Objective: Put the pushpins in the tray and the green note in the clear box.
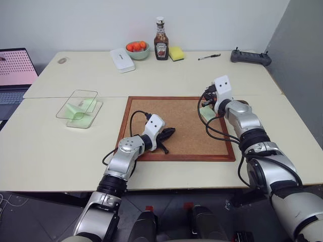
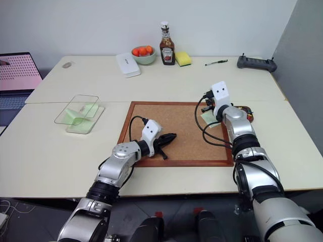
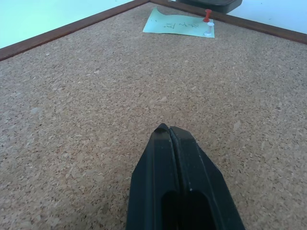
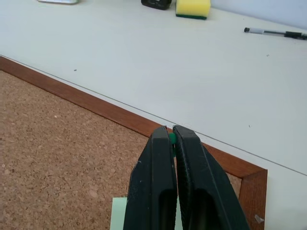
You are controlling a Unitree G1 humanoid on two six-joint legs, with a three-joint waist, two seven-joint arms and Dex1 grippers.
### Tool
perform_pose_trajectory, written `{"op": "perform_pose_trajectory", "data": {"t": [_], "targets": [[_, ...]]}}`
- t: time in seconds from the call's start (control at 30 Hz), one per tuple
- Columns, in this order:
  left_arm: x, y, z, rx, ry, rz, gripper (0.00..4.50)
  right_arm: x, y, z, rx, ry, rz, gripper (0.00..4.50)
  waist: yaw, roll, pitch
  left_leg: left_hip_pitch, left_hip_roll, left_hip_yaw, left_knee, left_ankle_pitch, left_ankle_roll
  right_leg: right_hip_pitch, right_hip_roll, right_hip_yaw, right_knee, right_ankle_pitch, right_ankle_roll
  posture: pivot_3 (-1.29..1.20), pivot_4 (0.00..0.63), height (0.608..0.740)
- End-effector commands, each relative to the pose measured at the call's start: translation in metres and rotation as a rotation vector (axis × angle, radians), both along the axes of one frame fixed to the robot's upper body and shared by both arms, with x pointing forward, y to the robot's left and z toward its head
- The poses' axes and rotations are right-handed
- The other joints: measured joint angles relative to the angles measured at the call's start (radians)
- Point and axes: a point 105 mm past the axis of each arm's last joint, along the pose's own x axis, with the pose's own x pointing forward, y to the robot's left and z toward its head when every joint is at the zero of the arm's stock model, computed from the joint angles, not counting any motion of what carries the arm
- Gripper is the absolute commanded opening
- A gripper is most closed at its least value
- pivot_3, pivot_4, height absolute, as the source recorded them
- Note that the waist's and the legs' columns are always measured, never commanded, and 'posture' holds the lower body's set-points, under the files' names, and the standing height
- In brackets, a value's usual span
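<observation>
R gripper (image 4: 171,136): jaws pinched together on a tiny green pushpin (image 4: 171,139), only a sliver of its head seen between the tips. It is held above the corkboard (image 1: 176,126) corner at approx 2 o'clock, judged as just lifted off for carrying to the tray. L gripper (image 3: 170,132): jaws pressed together, nothing between them, parked low over the cork at approx 7 o'clock, probably kept out of the way.

Green note (image 3: 178,24) is lying at the board's 2–3 o'clock edge, pinned by a red pushpin (image 3: 207,15) w/ a pale pin (image 3: 207,33) just beside; so it can't be freed yet. Clear box (image 1: 79,107) is at 9 o'clock off the board, w/ pale green contents that can't be identified.

Tray: partly hidden behind the R arm, a dark rim at the note's far side can't be confirmed. Pin shaft not visible.
</observation>
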Motion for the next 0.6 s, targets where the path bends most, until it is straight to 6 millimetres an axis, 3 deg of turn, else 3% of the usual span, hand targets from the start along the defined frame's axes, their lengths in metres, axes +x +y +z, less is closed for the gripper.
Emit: {"op": "perform_pose_trajectory", "data": {"t": [0.03, 0.23, 0.33, 0.5, 0.6], "targets": [[-0.013, -0.005, -0.029, 0.033, 0.103, -0.028, 0.0, -0.001, -0.02, 0.033, 0.025, -0.106, -0.04, 0.08, 0.001, 0.0, 0.0, 0.0, 0.0, 0.0, 0.0, 0.0, 0.0, 0.0, 0.0, 0.0, 0.0, 0.0, 0.0, 0.0, 0.15, 0.74], [-0.013, -0.005, -0.028, 0.039, 0.092, -0.031, 0.0, -0.014, -0.08, 0.035, -0.114, -0.153, -0.164, 0.08, 0.01, 0.0, 0.0, 0.0, -0.001, 0.0, 0.0, 0.0, 0.0, 0.0, 0.0, 0.0, -0.001, 0.0, 0.0, 0.0, 0.15, 0.74], [-0.013, -0.007, -0.028, 0.046, 0.085, -0.04, 0.0, -0.021, -0.101, 0.024, -0.218, -0.129, -0.202, 0.08, 0.01, 0.001, -0.001, 0.0, 0.0, 0.0, 0.0, 0.0, 0.0, 0.0, 0.0, 0.0, -0.001, 0.0, 0.0, 0.0, 0.15, 0.74], [-0.012, -0.009, -0.027, 0.05, 0.077, -0.044, 0.0, -0.03, -0.115, -0.011, -0.323, -0.014, -0.183, 0.08, 0.008, 0.003, -0.002, 0.001, 0.0, 0.001, 0.0, 0.0, 0.0, 0.001, 0.0, 0.001, -0.001, 0.0, 0.0, 0.0, 0.15, 0.74], [-0.011, -0.009, -0.026, 0.052, 0.071, -0.044, 0.0, -0.031, -0.119, -0.021, -0.37, 0.006, -0.187, 0.08, 0.009, 0.004, -0.002, 0.001, -0.001, 0.002, 0.0, 0.0, 0.0, 0.001, 0.0, 0.001, -0.001, 0.0, 0.0, 0.0, 0.15, 0.74]]}}
